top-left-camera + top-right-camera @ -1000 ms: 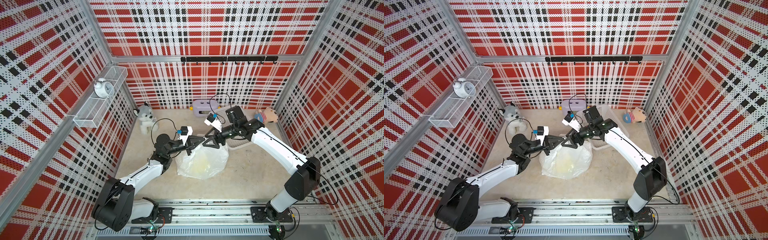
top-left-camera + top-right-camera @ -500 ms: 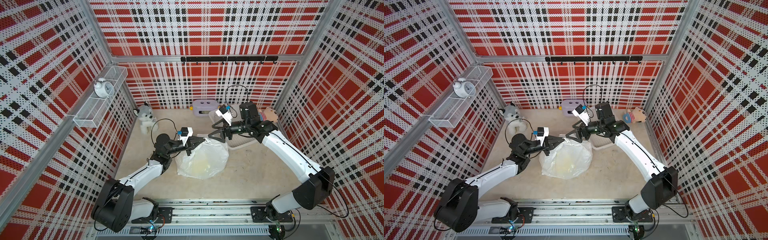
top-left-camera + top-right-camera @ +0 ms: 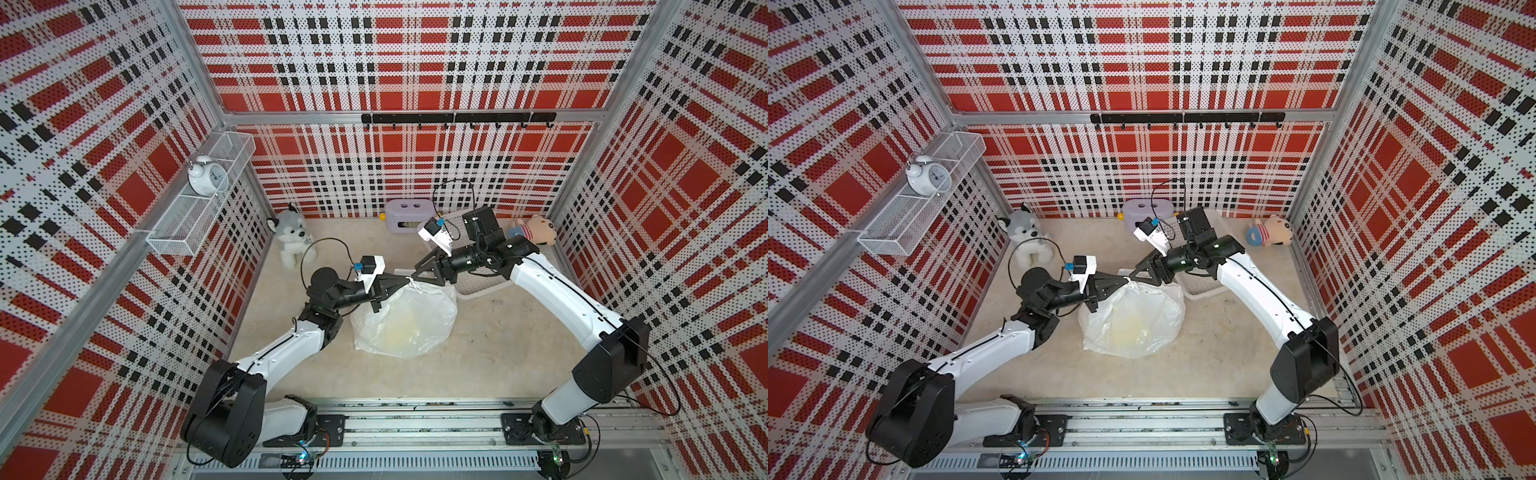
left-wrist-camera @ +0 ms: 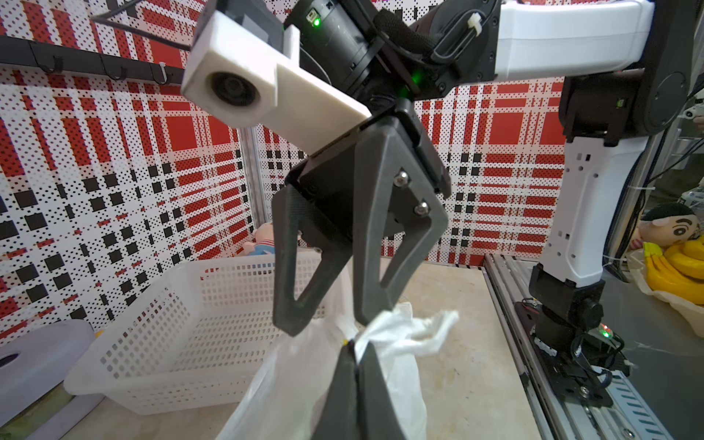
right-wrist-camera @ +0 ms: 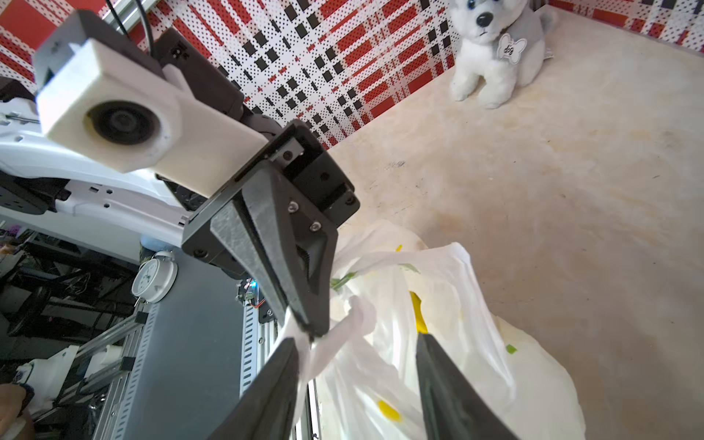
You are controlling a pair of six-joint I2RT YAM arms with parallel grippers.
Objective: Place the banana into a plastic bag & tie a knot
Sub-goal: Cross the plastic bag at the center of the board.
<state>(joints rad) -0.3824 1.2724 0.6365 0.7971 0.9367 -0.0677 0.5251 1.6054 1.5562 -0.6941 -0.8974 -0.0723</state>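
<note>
Two claws meet tip to tip above the thin white lemon-print plastic bag (image 3: 405,320) holding the yellow banana bunch (image 3: 395,334): your left gripper (image 5: 312,331) is clamped on its twisted white handle (image 5: 354,316), your right gripper (image 5: 356,339) stands jaws apart astride that strand.

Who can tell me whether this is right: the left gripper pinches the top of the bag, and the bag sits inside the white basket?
One slip. The left gripper does pinch the top of the bag, but the bag sits on the table beside the white basket, not inside it; both top views show this.
</note>
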